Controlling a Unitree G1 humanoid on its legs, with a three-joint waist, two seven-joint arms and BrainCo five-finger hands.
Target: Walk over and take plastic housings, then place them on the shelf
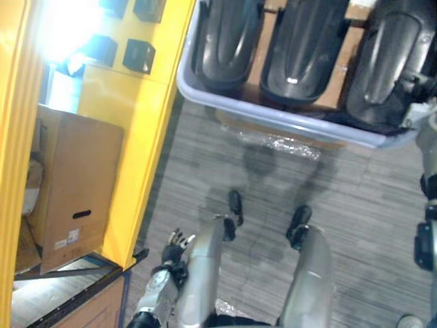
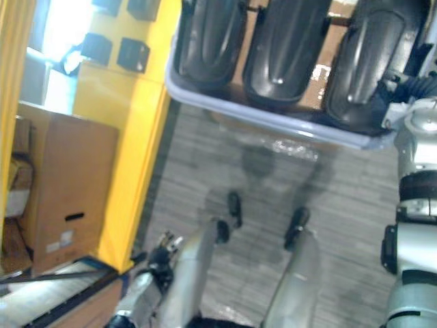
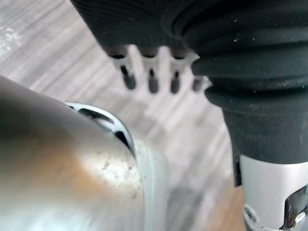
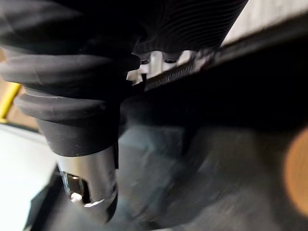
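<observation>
Housings: three dark plastic housings (image 1: 300, 48) are seen side by side in a grey tray (image 1: 273, 113), straight ahead.
Right robot hand: the right robot hand (image 2: 406, 85) is placed at the rim of the rightmost housing (image 1: 386, 61); whether anything is gripped cannot be told.
Left robot hand: the left robot hand (image 1: 176, 249) is hung low near the yellow shelf (image 1: 143, 137), loosely spread, with nothing held.
Shelf: a cardboard box (image 1: 75, 184) is stored inside it, off to the left.
Stage: the pick is judged to be barely begun, with no housing lifted out.
Risk one: the smooth curved housing could be dropped if it is caught by one edge alone.
Risk two: the neighbouring housing or the tray could be dragged along, since the parts are packed tightly.
Risk three: the yellow upright could be struck when the load is turned towards the shelf.
</observation>
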